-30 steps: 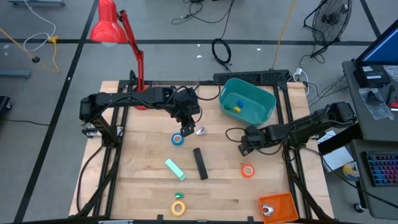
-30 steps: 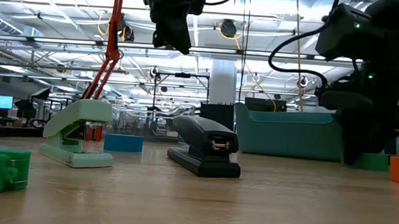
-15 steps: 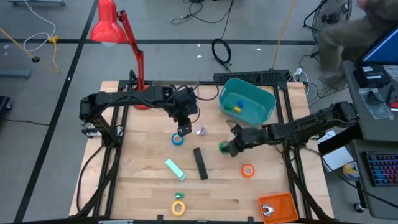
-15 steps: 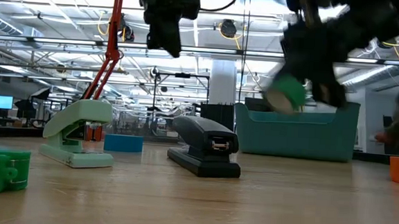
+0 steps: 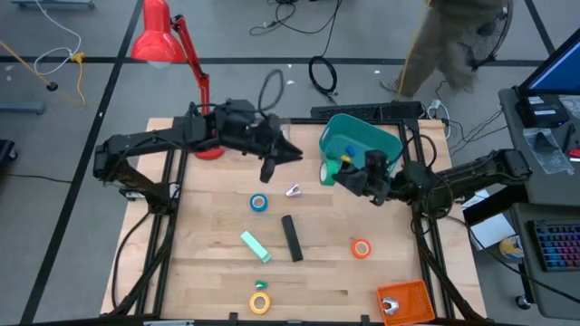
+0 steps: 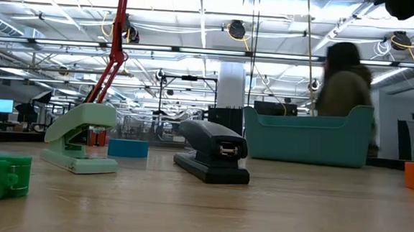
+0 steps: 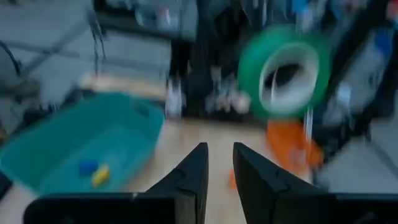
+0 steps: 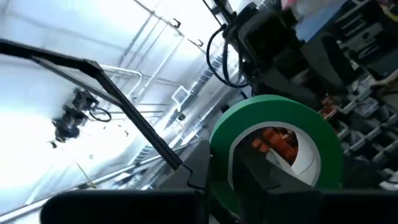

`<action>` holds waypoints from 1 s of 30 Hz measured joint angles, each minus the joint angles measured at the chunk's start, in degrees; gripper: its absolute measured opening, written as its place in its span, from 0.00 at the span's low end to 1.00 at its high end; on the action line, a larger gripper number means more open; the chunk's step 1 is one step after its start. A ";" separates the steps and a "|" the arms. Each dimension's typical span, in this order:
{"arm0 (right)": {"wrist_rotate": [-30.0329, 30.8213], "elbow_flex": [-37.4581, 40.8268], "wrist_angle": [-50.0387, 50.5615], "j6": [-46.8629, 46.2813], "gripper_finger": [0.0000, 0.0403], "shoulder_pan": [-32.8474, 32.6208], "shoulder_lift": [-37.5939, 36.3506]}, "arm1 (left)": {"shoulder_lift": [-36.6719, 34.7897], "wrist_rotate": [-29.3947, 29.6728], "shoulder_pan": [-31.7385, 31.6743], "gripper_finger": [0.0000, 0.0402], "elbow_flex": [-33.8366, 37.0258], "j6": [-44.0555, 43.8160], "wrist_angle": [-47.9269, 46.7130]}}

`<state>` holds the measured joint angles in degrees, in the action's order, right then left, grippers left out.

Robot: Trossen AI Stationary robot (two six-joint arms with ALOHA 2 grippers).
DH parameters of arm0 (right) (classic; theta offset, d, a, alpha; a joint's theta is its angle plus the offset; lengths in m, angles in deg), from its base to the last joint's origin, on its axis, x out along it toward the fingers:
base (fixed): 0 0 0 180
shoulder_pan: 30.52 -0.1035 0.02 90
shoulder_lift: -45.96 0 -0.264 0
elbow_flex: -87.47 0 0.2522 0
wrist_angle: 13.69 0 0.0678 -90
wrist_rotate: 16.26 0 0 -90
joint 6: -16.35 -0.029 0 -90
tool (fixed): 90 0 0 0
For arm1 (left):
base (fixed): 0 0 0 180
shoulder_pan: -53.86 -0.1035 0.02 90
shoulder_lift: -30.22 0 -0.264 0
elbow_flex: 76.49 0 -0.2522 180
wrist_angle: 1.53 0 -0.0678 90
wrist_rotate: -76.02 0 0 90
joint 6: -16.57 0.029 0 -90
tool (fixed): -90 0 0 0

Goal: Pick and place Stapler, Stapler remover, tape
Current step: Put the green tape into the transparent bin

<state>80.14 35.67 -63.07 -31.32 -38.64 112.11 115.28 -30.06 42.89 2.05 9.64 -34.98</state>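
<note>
Green tape roll (image 8: 277, 143), pale core, clamped in right pincer (image 5: 337, 169)

Grey floor (image 5: 82, 109), red lamp (image 5: 156, 36), perhaps a fan (image 5: 480, 27), blurred person (image 6: 344, 85)

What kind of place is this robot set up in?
Probably a robotics lab or workshop: exposed ceiling ducts and trusses, cables on the concrete floor, and a wooden table in a black frame.

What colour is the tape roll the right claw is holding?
Green, with a pale core. The tape roll shows best in the right wrist view, clamped in the right claw.
</note>
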 joint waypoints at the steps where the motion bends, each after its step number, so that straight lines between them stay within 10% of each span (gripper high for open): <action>1: 0.14 0.00 0.09 0.88 0.07 0.19 0.00 | 0.08 0.30 -0.05 0.19 -0.01 -2.32 1.49; 9: 1.84 0.07 5.92 3.22 0.07 0.72 0.15 | 5.01 -9.62 -1.57 0.20 0.12 -14.23 2.29; 21: 4.29 0.07 6.46 3.51 0.07 0.72 0.19 | 5.38 -6.93 -0.54 0.53 0.12 -13.80 3.49; 30: 4.84 0.07 6.44 2.65 0.07 1.40 1.05 | 5.38 -6.23 -0.52 0.51 0.12 -13.78 8.84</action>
<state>84.98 35.74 -56.63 -28.66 -37.24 113.16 120.65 -36.29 42.37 2.18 -4.14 -26.13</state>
